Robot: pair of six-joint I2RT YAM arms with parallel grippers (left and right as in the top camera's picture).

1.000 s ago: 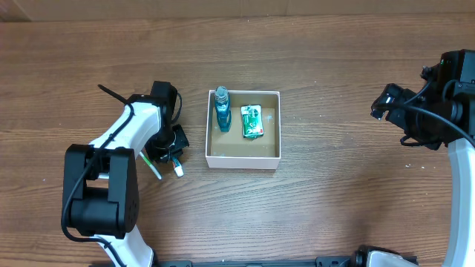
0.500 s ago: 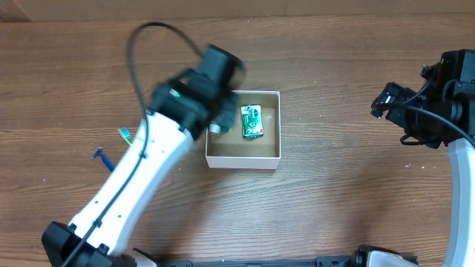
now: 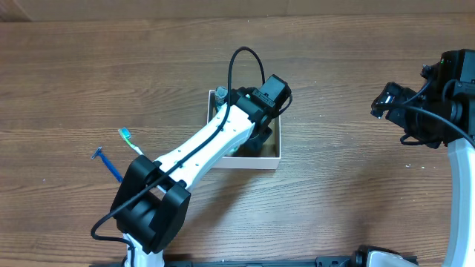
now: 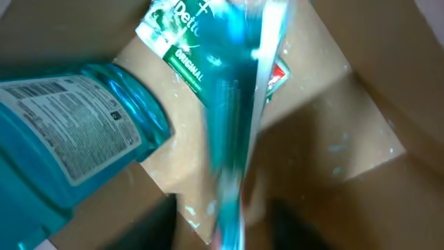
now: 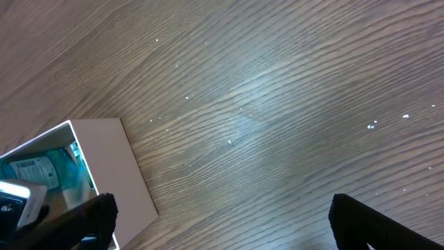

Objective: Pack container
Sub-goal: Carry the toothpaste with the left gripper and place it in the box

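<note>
The container (image 3: 276, 152) is a white-walled square box with a tan floor at the table's middle. It also shows in the left wrist view (image 4: 340, 132) and the right wrist view (image 5: 118, 167). A teal mouthwash bottle (image 4: 69, 139) and a green packet (image 4: 184, 48) lie inside it. My left gripper (image 4: 229, 226) reaches down into the container, opening to release a slim, blurred teal item (image 4: 239, 104). In the overhead view the left wrist (image 3: 260, 111) hides most of the inside. My right gripper (image 5: 222, 222) is open and empty over bare table to the right.
A green-and-white toothbrush (image 3: 130, 139) and a blue razor (image 3: 107, 165) lie on the wood table left of the container. The right arm (image 3: 423, 111) hovers at the right edge.
The left arm has swung from the table's left side over to the container and now reaches down inside it. The right arm has not moved.
</note>
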